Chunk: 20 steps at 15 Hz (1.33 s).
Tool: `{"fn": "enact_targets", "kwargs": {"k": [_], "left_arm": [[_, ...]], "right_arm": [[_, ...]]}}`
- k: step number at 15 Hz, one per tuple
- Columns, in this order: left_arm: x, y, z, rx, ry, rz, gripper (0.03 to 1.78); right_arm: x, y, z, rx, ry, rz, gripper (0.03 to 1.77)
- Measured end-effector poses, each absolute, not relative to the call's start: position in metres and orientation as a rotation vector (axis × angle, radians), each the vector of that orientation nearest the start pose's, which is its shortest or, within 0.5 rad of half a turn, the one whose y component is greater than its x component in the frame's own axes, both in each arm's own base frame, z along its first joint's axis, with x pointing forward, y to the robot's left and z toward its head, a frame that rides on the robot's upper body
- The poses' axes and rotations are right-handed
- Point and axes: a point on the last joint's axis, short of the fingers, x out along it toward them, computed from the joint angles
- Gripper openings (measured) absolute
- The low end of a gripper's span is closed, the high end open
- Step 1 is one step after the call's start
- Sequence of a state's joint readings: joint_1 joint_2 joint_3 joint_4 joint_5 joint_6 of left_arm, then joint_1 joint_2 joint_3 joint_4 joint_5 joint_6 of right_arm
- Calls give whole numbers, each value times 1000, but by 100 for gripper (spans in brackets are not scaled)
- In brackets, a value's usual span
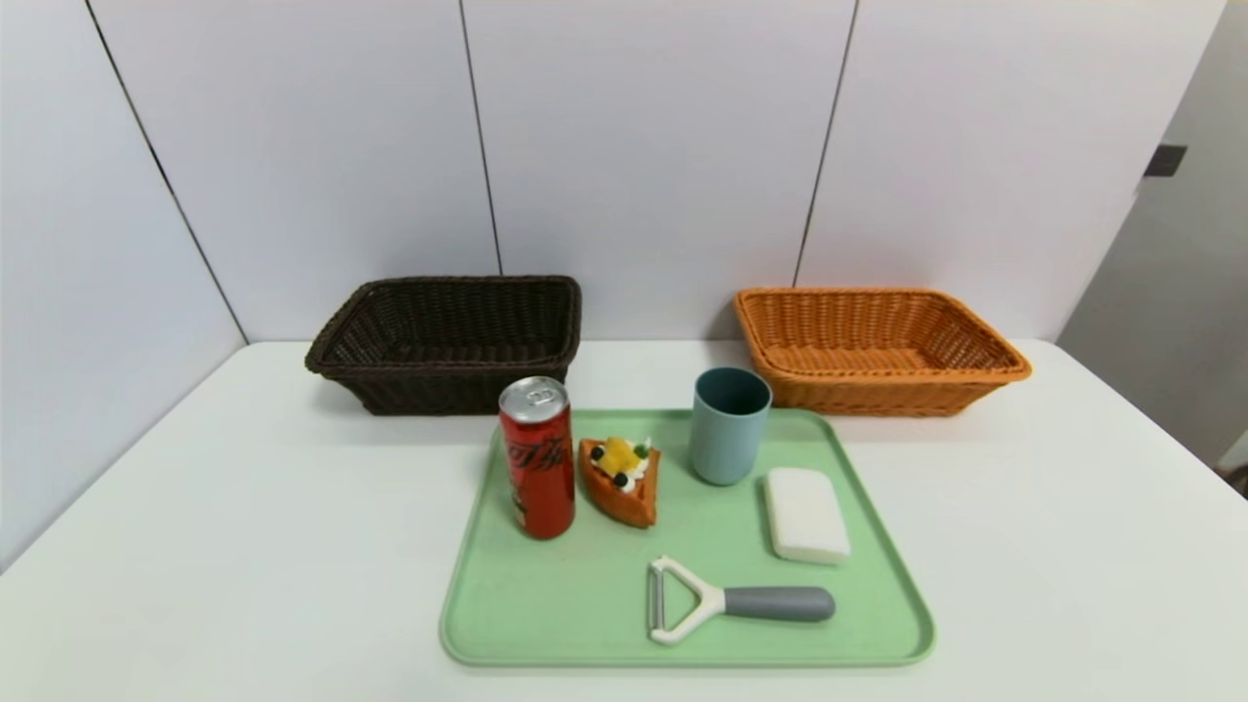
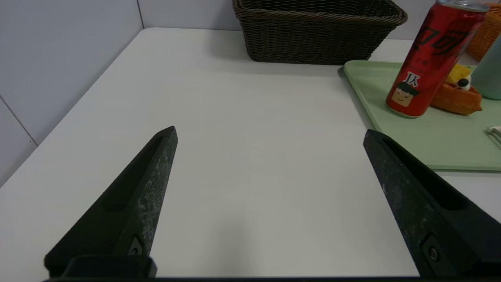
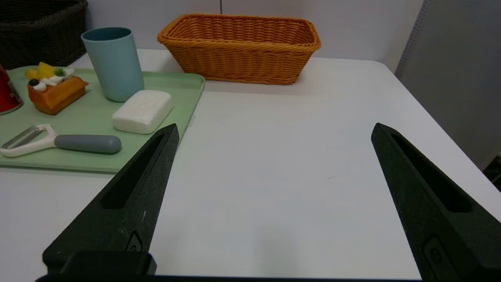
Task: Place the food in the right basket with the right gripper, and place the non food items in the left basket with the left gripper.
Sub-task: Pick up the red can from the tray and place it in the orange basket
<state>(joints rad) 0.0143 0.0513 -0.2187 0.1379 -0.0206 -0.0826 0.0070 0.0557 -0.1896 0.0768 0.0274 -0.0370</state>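
On a green tray (image 1: 585,614) stand a red soda can (image 1: 537,458), an orange cake wedge (image 1: 621,480), a blue-grey cup (image 1: 729,425), a white bar (image 1: 805,514) and a white peeler with a grey handle (image 1: 731,603). The dark brown left basket (image 1: 448,341) and the orange-tan right basket (image 1: 877,346) sit behind the tray, both with nothing inside. My left gripper (image 2: 269,132) hovers open over bare table left of the tray. My right gripper (image 3: 274,129) hovers open over bare table right of the tray. Neither arm shows in the head view.
The white table (image 1: 244,526) meets grey wall panels behind and on the left. Its right edge drops off toward a grey doorway (image 3: 450,78). Bare tabletop lies on both sides of the tray.
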Motion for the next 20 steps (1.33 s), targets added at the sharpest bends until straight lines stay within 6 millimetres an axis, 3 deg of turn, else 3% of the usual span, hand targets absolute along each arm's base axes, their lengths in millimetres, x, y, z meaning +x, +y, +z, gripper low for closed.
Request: {"fn": "enact_targets", "kwargs": {"k": [4,9,13,20], "left_arm": [[-28,-1,168,-166,53,-11,169],[14,-1,217,-245,175,4,169],[35,-1,224,-240,249,-12,169],[56,-3,233,-197,302,-127,169]], "right_arm": [[-24,0,163,-14,-9,40,170],[16,1,208,2,114,46,170],[44,4,222,23,194,127,170],[81,14,228,-87,267,481,170]]}}
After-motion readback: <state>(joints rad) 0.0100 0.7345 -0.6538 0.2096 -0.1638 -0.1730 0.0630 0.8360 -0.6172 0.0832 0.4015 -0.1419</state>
